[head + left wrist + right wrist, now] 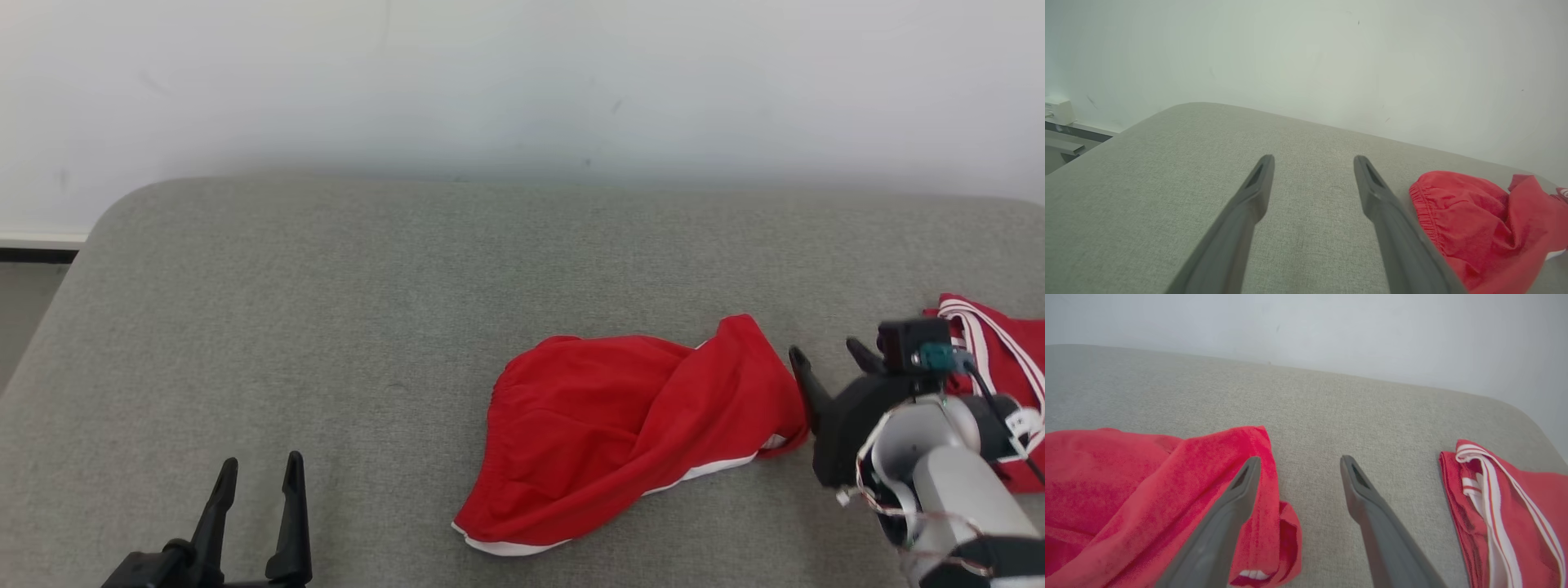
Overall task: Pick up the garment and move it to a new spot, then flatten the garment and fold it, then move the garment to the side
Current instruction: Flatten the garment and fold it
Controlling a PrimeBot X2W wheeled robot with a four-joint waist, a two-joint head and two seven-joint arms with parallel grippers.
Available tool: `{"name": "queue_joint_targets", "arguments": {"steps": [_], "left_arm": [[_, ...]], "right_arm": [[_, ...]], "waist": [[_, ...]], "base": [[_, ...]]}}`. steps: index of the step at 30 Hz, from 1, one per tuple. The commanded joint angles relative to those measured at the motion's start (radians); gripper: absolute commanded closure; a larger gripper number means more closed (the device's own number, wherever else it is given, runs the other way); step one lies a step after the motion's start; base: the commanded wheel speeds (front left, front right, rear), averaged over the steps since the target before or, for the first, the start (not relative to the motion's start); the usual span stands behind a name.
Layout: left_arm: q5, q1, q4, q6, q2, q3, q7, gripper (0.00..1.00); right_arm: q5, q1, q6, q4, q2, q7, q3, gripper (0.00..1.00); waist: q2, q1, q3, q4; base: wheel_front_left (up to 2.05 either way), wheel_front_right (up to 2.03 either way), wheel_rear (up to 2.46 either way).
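1. On the grey woven upholstered surface (326,327), right of centre, the crumpled red fabric garment with white hem trim (629,425) is lying bunched and doubled over itself, free of any grip. Flattening is evidently not yet done.
2. Right gripper (824,353), with two long dark fingers, is hovering at the garment's right edge. Its fingers are spread wide and holding nothing, likely placed to take a fresh edge.
3. Left gripper (261,464) is hovering well apart at the lower left, fingers spread and empty, standing clear of the cloth.
4. Second red garment with white stripes (992,343) is lying at the far right, apparently set aside.
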Motion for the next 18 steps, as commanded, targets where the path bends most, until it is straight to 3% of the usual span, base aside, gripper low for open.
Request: {"name": "queue_joint_targets", "arguments": {"steps": [1,9,18], "left_arm": [[0.001,0.007,-0.004,-0.002,0.000,0.004,0.000,0.00],[0.002,-0.009,-0.004,-0.008,0.000,0.016,0.000,0.00],[0.009,-0.036,0.005,-0.011,0.001,0.012,0.000,0.00]], "right_arm": [[0.015,0.048,-0.003,-0.037,-0.008,0.007,-0.006,0.00],[0.079,0.208,-0.003,-0.211,0.009,0.097,0.019,0.00],[0.093,0.185,-0.003,-0.197,0.001,0.130,0.037,0.00]], "waist": [[-0.0001,0.0002,-0.009,-0.019],[-0.0001,0.0002,0.012,-0.030],[-0.0001,0.0002,0.034,-0.014]], "base": [[0.00,0.00,0.00],[0.00,0.00,0.00],[0.00,0.00,0.00]]}}
